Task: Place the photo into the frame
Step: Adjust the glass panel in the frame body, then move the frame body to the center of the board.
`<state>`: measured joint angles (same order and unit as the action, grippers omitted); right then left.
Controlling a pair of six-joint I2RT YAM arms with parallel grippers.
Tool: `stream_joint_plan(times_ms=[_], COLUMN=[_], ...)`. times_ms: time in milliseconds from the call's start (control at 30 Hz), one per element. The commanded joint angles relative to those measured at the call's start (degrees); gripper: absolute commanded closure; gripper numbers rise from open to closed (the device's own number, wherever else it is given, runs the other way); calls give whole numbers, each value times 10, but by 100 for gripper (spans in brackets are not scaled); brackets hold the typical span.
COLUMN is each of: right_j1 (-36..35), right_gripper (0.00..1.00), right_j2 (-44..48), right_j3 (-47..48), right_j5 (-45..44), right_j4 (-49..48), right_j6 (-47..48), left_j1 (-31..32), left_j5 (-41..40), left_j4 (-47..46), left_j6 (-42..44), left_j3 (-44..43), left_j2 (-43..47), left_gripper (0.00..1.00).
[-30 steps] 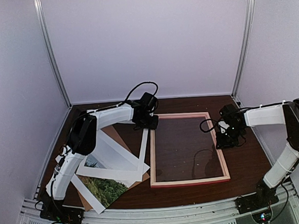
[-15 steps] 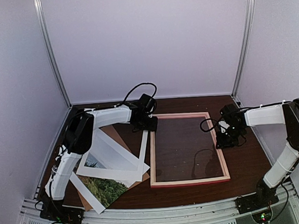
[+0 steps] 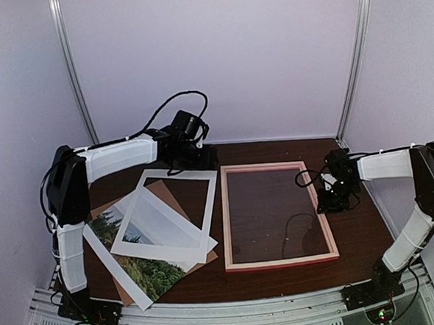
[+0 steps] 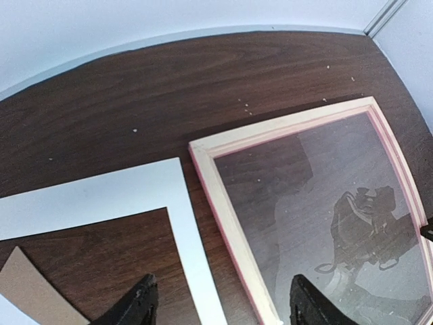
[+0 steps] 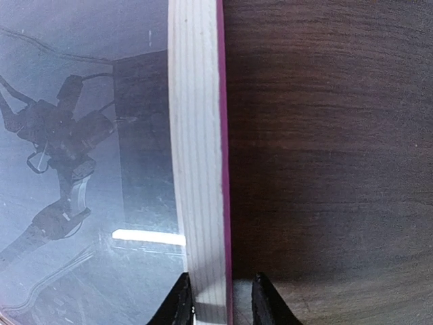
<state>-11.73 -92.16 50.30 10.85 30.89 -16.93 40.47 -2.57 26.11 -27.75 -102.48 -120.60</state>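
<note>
The frame (image 3: pixel 226 221) lies flat right of centre, pale wood rails up, glass reflecting the arms. The photo (image 3: pixel 146 273), green trees with a white border, lies at the near left, partly under a white mat (image 3: pixel 175 174). Only a bit of its border shows in the left wrist view. My left gripper (image 3: pixel 204 160) hovers open over the gap between the mat (image 4: pixel 101 193) and the frame's far left corner (image 4: pixel 223 196), holding nothing (image 4: pixel 226 308). My right gripper (image 3: pixel 330 200) sits on the frame's right rail (image 5: pixel 199 169), its fingers (image 5: pixel 223 305) part open astride it.
A brown backing board (image 3: pixel 201 261) lies under the photo and mat, and one corner of it (image 4: pixel 34 291) shows in the left wrist view. Booth walls and metal posts stand close on three sides. Dark wood table (image 3: pixel 357 227) shows right of the frame.
My left gripper has opened and drawn back leftward from the frame's far left corner. The frame has shifted slightly right with the right gripper. The mat's far edge now shows whole.
</note>
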Motion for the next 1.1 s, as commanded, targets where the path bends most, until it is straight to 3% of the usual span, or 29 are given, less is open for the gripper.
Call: stream_joint_plan(times_ms=[0,300,600,833,1067], right_j1=[16,19,0,-79,-218], right_gripper=[70,61,34,29,27], right_j2=[2,25,84,61,-22], right_j3=[12,28,45,70,159], right_j5=[-26,-39,-9,33,34], right_j4=[24,41,15,-43,-79], right_j6=[9,24,15,-21,-42], left_j1=[-30,-110,-195,-256,-273], left_j5=[-10,9,3,26,-7], left_j4=[-14,-10,16,27,22], left_j6=[17,4,9,12,14], left_j3=[53,188,294,336,357], left_j2=[45,128,202,219,217], left_gripper=[32,29,25,24,25])
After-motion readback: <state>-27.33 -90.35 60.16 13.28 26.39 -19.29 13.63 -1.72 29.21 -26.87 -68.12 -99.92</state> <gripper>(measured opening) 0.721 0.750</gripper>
